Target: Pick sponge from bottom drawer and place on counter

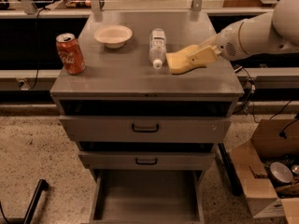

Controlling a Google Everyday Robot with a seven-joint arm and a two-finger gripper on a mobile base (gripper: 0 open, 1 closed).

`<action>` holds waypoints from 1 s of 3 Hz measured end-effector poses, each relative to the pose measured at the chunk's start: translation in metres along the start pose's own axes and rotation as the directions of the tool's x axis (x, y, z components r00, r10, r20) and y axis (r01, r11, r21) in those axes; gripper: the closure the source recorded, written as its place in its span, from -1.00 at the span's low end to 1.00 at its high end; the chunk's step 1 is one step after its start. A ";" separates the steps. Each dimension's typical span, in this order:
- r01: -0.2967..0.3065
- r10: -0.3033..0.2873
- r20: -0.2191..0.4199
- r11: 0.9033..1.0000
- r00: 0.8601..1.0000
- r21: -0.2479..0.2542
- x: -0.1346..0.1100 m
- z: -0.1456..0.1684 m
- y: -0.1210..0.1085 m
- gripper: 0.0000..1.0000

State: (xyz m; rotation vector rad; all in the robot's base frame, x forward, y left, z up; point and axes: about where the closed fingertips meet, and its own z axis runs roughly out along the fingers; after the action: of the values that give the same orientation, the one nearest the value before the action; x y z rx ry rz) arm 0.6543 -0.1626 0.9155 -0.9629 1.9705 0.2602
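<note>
The yellow sponge is held in my gripper low over the right part of the grey counter, just right of a lying clear bottle. I cannot tell whether the sponge touches the counter. The gripper's cream fingers are shut on the sponge's right side, and the white arm reaches in from the upper right. The bottom drawer is pulled open at the foot of the cabinet, and its floor is bare.
A red soda can stands at the counter's left edge. A cream bowl sits at the back left. A clear bottle lies in the middle. Two upper drawers are shut. A cardboard box of items stands on the floor at right.
</note>
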 end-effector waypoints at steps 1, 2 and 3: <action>-0.075 0.074 -0.017 0.997 0.997 -0.021 0.017 0.008 -0.017 0.69; -0.150 0.149 -0.033 0.988 0.988 -0.031 0.040 0.015 -0.031 0.23; -0.148 0.147 -0.034 0.988 0.989 -0.034 0.040 0.018 -0.029 -0.23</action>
State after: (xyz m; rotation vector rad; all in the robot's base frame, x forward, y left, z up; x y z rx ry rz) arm 0.6749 -0.1941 0.8791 -0.8499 2.0753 0.3676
